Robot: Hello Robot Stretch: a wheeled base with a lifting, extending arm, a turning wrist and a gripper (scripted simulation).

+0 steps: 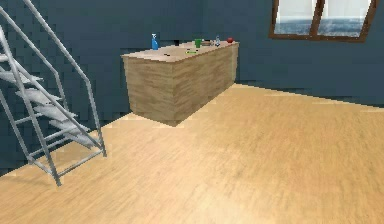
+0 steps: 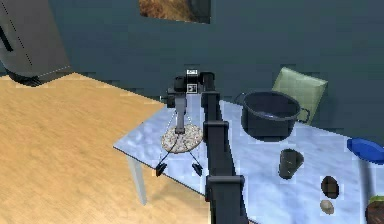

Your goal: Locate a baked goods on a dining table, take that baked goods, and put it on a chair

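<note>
A round, flat, pale speckled baked good (image 2: 184,139) lies on the light blue dining table (image 2: 260,178) near its left corner. My arm (image 2: 220,150) reaches up across the table, and the gripper (image 2: 180,130) points down at that flat round piece. I cannot tell whether it holds anything or touches the piece. A pale green chair (image 2: 302,90) stands behind the table's far edge.
On the table stand a dark pot (image 2: 267,114), a dark cup (image 2: 290,163), a blue plate (image 2: 368,150) and two small brown lumps (image 2: 329,186). A grey fridge (image 2: 30,45) stands at the left. Ahead are a wooden counter (image 1: 180,80) with small items, metal stairs (image 1: 45,105) and open wood floor (image 1: 250,160).
</note>
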